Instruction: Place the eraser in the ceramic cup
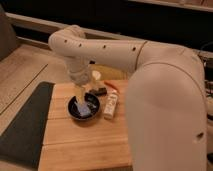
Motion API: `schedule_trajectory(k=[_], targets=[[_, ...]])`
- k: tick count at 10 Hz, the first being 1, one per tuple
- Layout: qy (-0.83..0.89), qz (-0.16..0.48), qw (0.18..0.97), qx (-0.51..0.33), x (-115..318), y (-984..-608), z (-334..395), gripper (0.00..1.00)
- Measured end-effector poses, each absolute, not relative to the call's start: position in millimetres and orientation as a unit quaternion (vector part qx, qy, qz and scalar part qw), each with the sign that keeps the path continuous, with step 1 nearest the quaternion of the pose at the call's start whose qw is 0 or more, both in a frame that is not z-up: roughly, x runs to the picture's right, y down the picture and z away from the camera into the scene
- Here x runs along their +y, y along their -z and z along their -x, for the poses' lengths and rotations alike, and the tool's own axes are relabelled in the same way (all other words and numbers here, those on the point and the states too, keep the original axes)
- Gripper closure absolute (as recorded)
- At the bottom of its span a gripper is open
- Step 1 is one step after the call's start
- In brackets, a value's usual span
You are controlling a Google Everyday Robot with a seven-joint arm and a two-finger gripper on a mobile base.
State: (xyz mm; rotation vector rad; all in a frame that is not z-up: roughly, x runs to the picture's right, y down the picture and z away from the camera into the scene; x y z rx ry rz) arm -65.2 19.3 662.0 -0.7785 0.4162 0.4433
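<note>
Over round black bowl (71, 110) on wooden board (75, 145) | jaws apart | cream cup (97, 77) behind

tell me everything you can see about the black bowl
The black bowl is round, wide and shallow, dark with a slight sheen; its material is unclear. It sits upright on the wooden board, toward the back. Inside lie pale bluish bits; what they are cannot be told. The open pincer hangs over its left half from above, tips well above the rim. A white packet lies close beside its right edge; contact cannot be told.
</note>
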Motion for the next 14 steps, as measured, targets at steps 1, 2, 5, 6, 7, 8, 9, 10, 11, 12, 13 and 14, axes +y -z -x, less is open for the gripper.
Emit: schedule_trajectory(k=[1,2,5,6,7,8,9,10,11,12,13,14], targets=[[-0.166,0.378,0.894,0.178,5.7,-669.2,51.3,0.35],[-0.131,0.384,0.9,0.161,-2.3,-672.7,43.5,0.35],[-0.004,0.402,0.91,0.104,-31.3,-682.8,13.0,0.35],[0.038,0.405,0.91,0.082,-39.9,-683.7,4.9,0.35],[0.07,0.406,0.909,0.065,-42.3,-682.8,6.1,0.35],[0.099,0.408,0.906,0.052,-42.2,-683.0,8.6,0.35],[0.113,0.409,0.904,0.045,-42.1,-682.6,9.0,0.35],[0.123,0.409,0.903,0.041,-42.4,-682.9,7.7,0.35],[0.124,0.409,0.903,0.041,-42.0,-683.2,7.3,0.35],[0.124,0.409,0.903,0.049,-40.1,-684.2,5.5,0.35],[0.126,0.405,0.903,0.073,-37.0,-690.7,-1.4,0.35],[0.137,0.396,0.901,0.11,-34.6,-706.6,-14.3,0.35]])
